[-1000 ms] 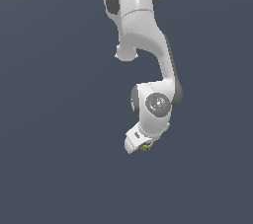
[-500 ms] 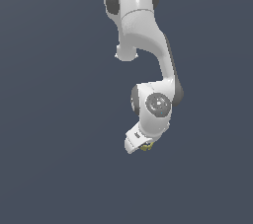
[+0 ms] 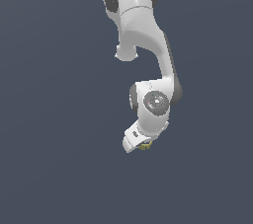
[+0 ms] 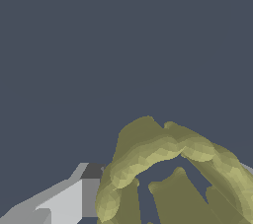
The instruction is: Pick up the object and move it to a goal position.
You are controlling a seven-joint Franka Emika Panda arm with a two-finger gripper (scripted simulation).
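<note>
Exterior view: white arm [image 3: 148,60] descends from 12 o'clock, wrist bent toward 7 o'clock. End effector [image 3: 141,144] at arm tip, pinching olive-yellow ring [image 3: 145,146]. Wrist view: one grey finger [image 4: 74,201] touches ring [image 4: 163,151] wall; notched edge visible.

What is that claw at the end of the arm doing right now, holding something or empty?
Gripper: closed on the small yellow ring, gripping it.

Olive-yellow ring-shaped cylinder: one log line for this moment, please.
phase: grasp | object: olive-yellow hollow cylinder at white gripper | finger: grey finger against its rim | jaw state: unclear | goal: not visible
</note>
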